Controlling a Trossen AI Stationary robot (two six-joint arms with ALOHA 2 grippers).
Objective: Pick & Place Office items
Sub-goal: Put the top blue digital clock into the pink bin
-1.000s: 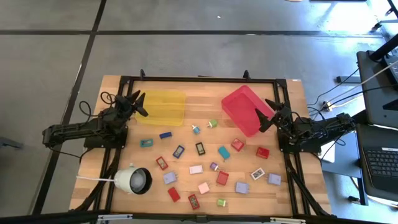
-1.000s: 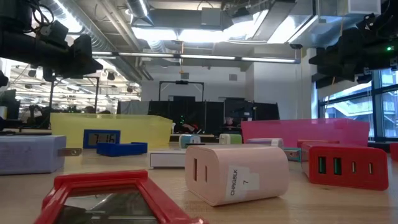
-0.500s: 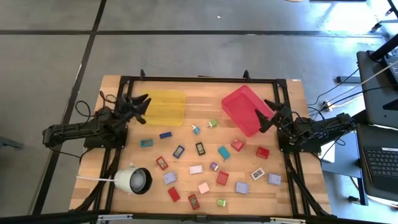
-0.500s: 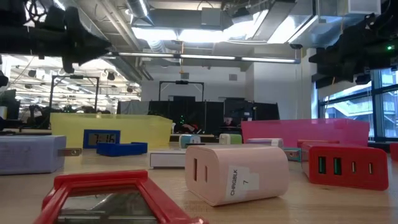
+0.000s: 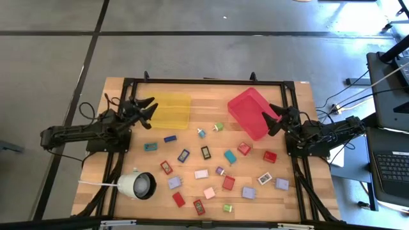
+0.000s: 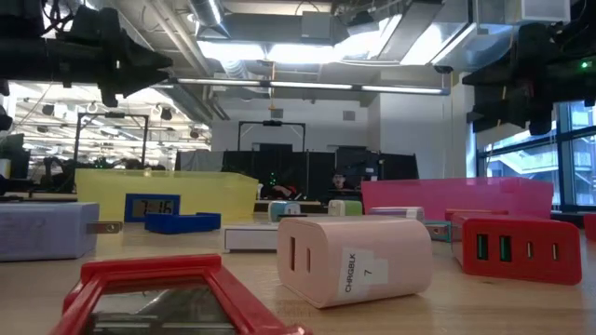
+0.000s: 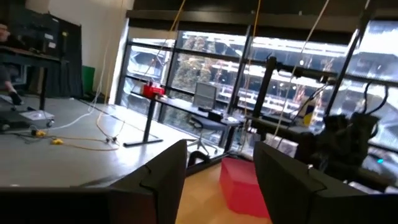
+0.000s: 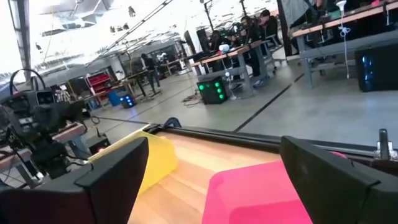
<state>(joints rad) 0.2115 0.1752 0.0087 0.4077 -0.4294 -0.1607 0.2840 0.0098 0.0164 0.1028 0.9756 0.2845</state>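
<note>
The office items are several small flat blocks, among them a teal one (image 5: 229, 156), a red one (image 5: 228, 183) and a lilac one (image 5: 248, 191). They lie flat and scattered over the wooden table (image 5: 294, 96). In the low view a pink block (image 6: 354, 261) and a red one (image 6: 517, 247) lie nearest. My left gripper (image 5: 149, 107) hovers open at the left end of the yellow tray (image 5: 172, 110), with nothing between its fingers (image 7: 217, 180). My right gripper (image 5: 275, 119) hovers open at the right edge of the red tray (image 5: 250, 112), also with nothing in it (image 8: 217, 180).
A white round lamp-like object (image 5: 137, 185) with a dark opening lies at the table's near left, its cord trailing left. A black frame (image 5: 204, 82) runs around the work area. The wood between the two trays bears a small green block and a small blue one.
My left gripper has turned at the wrist and tipped upward beside the yellow tray, shifting slightly toward it, and its fingers now stand wider apart. My right gripper has rolled about its own axis without leaving its place. No block has moved.
</note>
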